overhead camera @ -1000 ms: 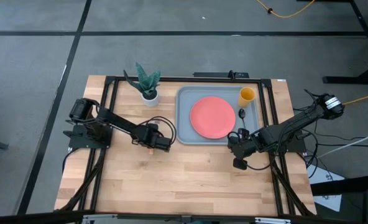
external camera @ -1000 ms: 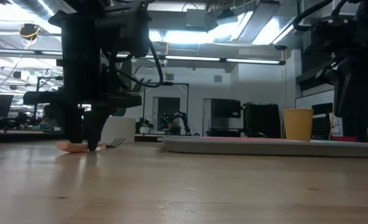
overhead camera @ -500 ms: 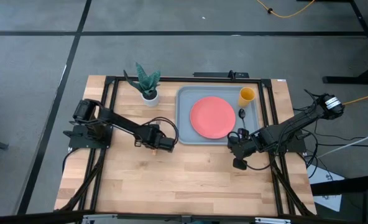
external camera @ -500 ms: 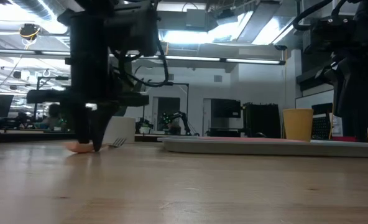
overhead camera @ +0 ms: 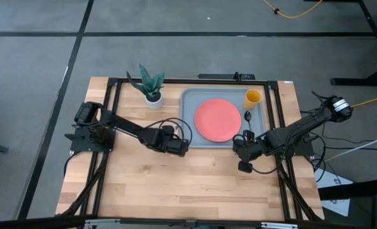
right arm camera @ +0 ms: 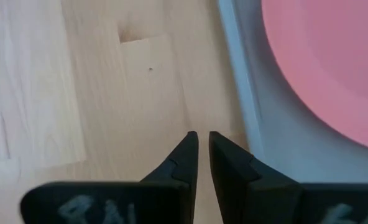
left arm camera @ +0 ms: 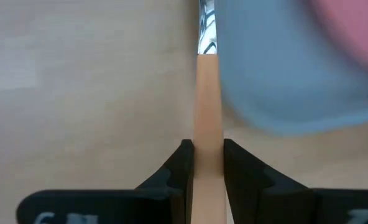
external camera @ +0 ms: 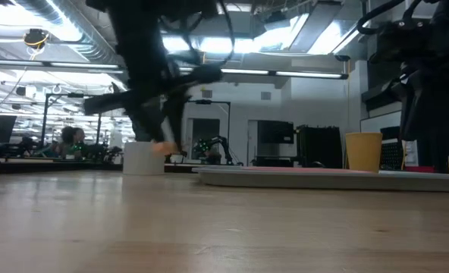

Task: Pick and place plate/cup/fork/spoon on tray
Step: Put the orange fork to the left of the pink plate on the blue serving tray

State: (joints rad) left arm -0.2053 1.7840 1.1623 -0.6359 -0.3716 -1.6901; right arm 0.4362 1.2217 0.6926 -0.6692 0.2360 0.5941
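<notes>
My left gripper point(overhead camera: 183, 148) is shut on the fork point(left arm camera: 207, 93), which has a tan handle and silver tines point(left arm camera: 207, 28), just off the near-left corner of the blue-grey tray point(overhead camera: 188, 127). The coral-red plate point(overhead camera: 217, 119), the yellow cup point(overhead camera: 253, 97) and the dark spoon point(overhead camera: 248, 116) rest on the tray. My right gripper point(overhead camera: 239, 146) is shut and empty, over the wood beside the tray's near edge point(right arm camera: 234, 68). My left gripper pinches the fork's tan handle point(left arm camera: 207, 134) between its two fingers, which lie along the fork. The tines point away from the gripper toward the tray point(left arm camera: 277, 74). In the low view the fork point(external camera: 164, 147) is lifted clear of the table, and the gripper slants.
A small white pot with a green plant point(overhead camera: 153, 95) stands at the far edge, left of the tray. A dark frame runs along the table's edges. Bare wood lies on the near half of the table point(overhead camera: 188, 184).
My left gripper has gone toward the table's right edge and the tray, and upward, tipping as it went. It has closed on the fork. The fork has come up from the table and hangs clear.
</notes>
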